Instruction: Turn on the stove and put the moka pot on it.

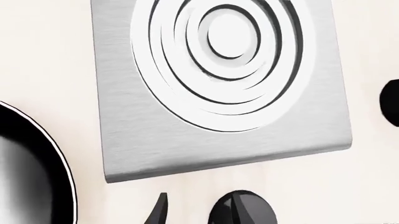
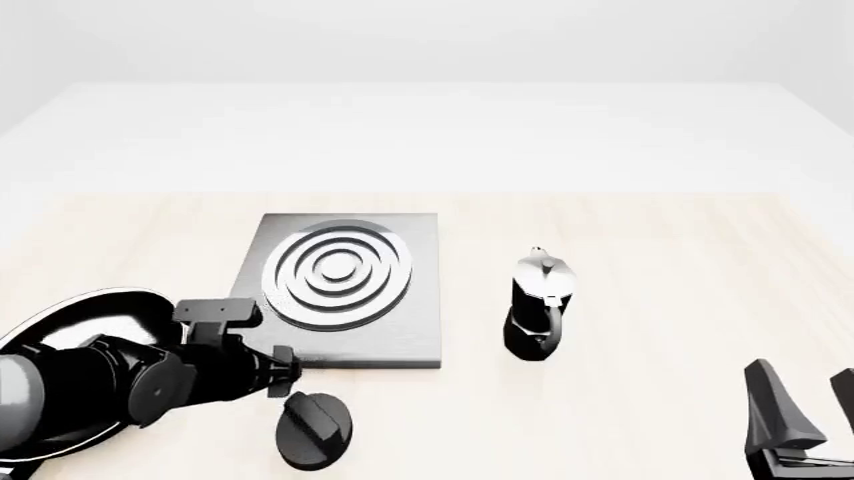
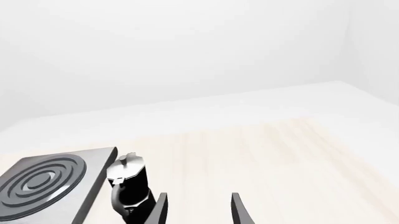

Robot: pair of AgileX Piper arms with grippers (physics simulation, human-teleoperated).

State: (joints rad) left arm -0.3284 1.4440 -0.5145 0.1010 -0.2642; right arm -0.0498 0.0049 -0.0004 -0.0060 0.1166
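Because the knob [image 2: 315, 430] sits apart from the stove [image 2: 350, 290], at about 6 o'clock off its near edge, the left gripper [image 2: 280, 372] hangs just beside it at the knob's 11 o'clock, seemingly lining up for the turn; whether its jaws are parted I cannot tell. The moka pot [image 2: 539, 305] stands upright on the table at the stove's 3 o'clock, untouched. The right gripper [image 3: 198, 207] waits at the pot's 4 o'clock, jaws spread and empty.

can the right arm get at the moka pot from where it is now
Probably yes. The right gripper sits open, low on the table, and only bare tabletop lies between it and the moka pot, which stands upright beside the stove.
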